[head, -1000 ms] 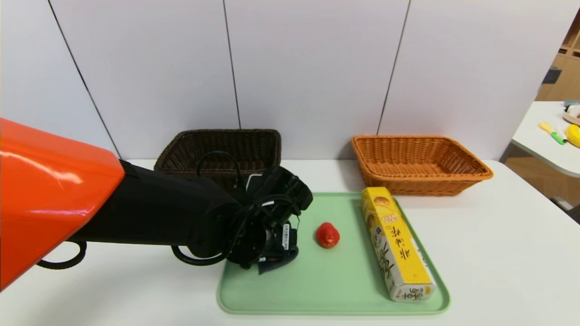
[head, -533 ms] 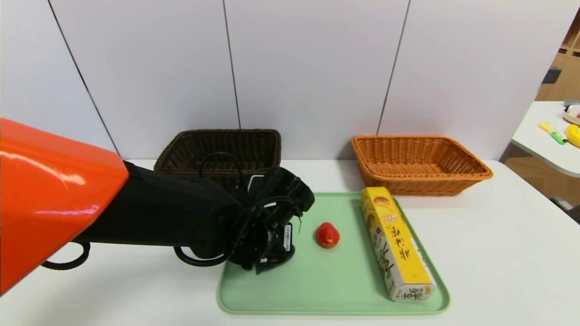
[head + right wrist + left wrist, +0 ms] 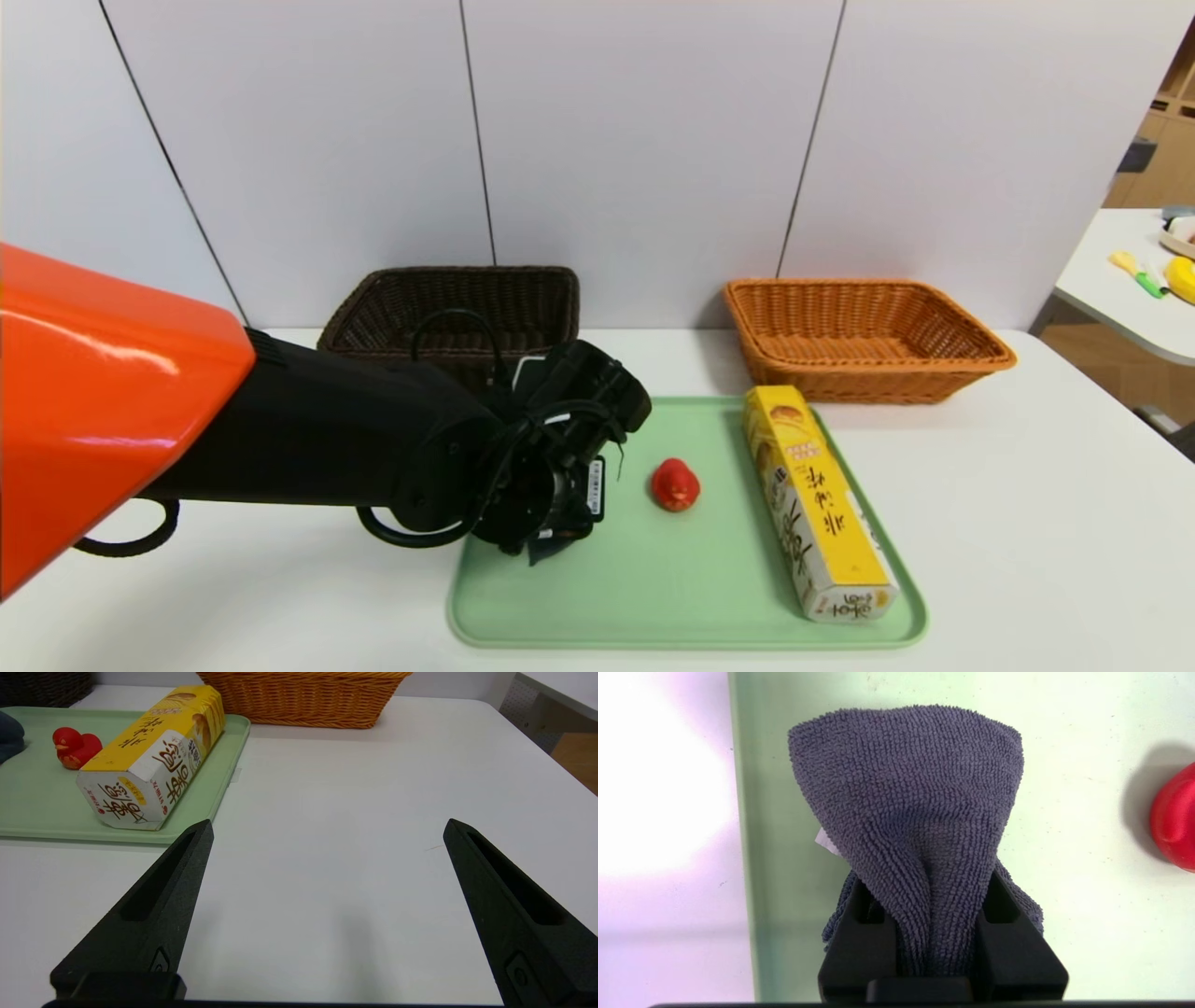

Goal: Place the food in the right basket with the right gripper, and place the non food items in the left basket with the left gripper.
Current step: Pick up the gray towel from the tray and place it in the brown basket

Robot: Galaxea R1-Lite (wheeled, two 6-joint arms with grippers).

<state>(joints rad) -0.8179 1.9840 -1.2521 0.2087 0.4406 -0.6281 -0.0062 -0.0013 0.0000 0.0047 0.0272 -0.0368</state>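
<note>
Left gripper hung over the left part of the green tray, fingers clamped on the bunched grey-blue cloth; a small white tag stuck out at the cloth's side. In the head view only a corner of the cloth showed under the gripper. Red duck toy sat on the tray just beside the cloth, apart from it. Yellow carton lay along the tray's right side, one white end toward the robot. Dark brown basket stood behind the left arm, orange basket behind the carton, both on the white counter. Right gripper was low over bare counter right of the tray, fingers wide apart, holding nothing.
</note>
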